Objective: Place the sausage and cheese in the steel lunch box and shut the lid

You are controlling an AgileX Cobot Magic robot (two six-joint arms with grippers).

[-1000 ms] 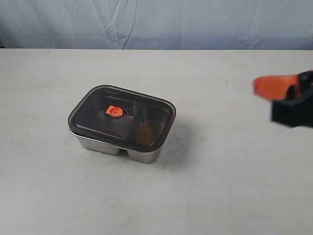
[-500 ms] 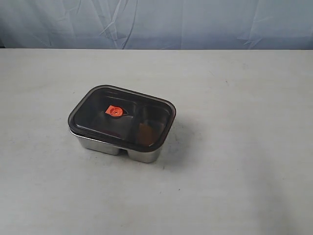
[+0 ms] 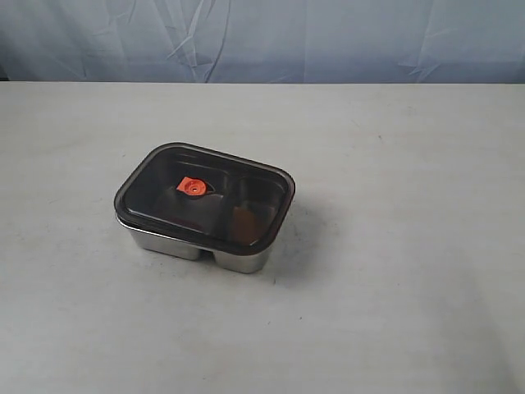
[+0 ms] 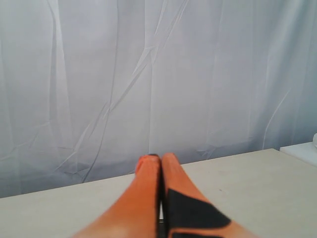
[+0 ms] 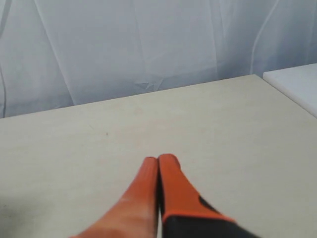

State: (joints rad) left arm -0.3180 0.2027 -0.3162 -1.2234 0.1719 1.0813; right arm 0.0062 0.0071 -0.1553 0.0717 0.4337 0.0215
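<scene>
The steel lunch box (image 3: 234, 259) stands left of the table's middle in the exterior view, with the dark smoky lid (image 3: 160, 193) and its orange centre valve (image 3: 192, 187) resting on top. Through the lid a dim orange-brown shape (image 3: 244, 222), perhaps the cheese, shows in the right compartment. I cannot make out the sausage. Neither arm appears in the exterior view. My left gripper (image 4: 159, 157) is shut with nothing between its orange fingers, facing the backdrop. My right gripper (image 5: 158, 158) is also shut and empty above bare table.
A wrinkled pale blue cloth backdrop (image 3: 262, 41) runs along the table's far edge. A white surface (image 5: 297, 84) lies beyond the table edge in the right wrist view. The table (image 3: 394, 246) around the box is bare.
A couple of seconds ago the right gripper's orange fingers showed at the right edge of the exterior view; they have since withdrawn out of that view. The box and lid have not moved.
</scene>
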